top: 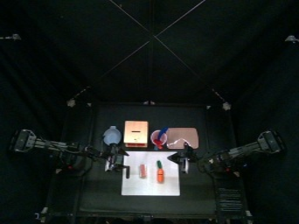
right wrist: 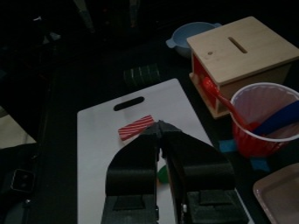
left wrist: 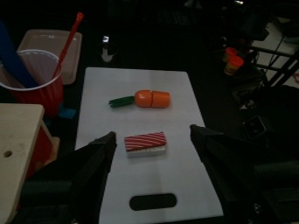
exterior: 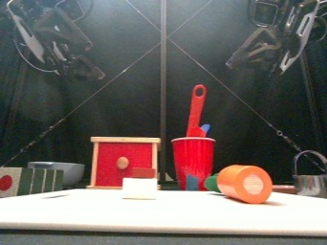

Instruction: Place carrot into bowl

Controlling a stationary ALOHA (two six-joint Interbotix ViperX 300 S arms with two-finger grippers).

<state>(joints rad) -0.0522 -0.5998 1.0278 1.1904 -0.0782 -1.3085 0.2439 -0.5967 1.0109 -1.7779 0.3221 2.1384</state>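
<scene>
1. Hovering over the white cutting board (left wrist: 176,175), the left tool (left wrist: 155,136) has its jaws wide apart and holds nothing.
2. The right tool (right wrist: 160,131) also hangs over the board. Its jaws are nearly together with a slim gap between them, and I can see nothing clamped.
3. The carrot (left wrist: 149,98) lies flat on the board, just above centre in the left wrist frame, with its green tip pointing frame-left. Neither tool touches it.
4. A red-and-white striped piece (left wrist: 149,142) lies on the same board, near the carrot but apart from it.
5. Behind the board, at centre in the front frame, a red cup (exterior: 193,163) stands upright with a red spoon (exterior: 197,105) sticking up out of it.
6. A wooden box (exterior: 125,163) with a red face sits to the left of the cup.
7. The bowl (top: 112,136) sits on the tabletop (top: 93,188), left of centre in the top frame. It is just left of the box, off the board, and well apart from the carrot.
</scene>
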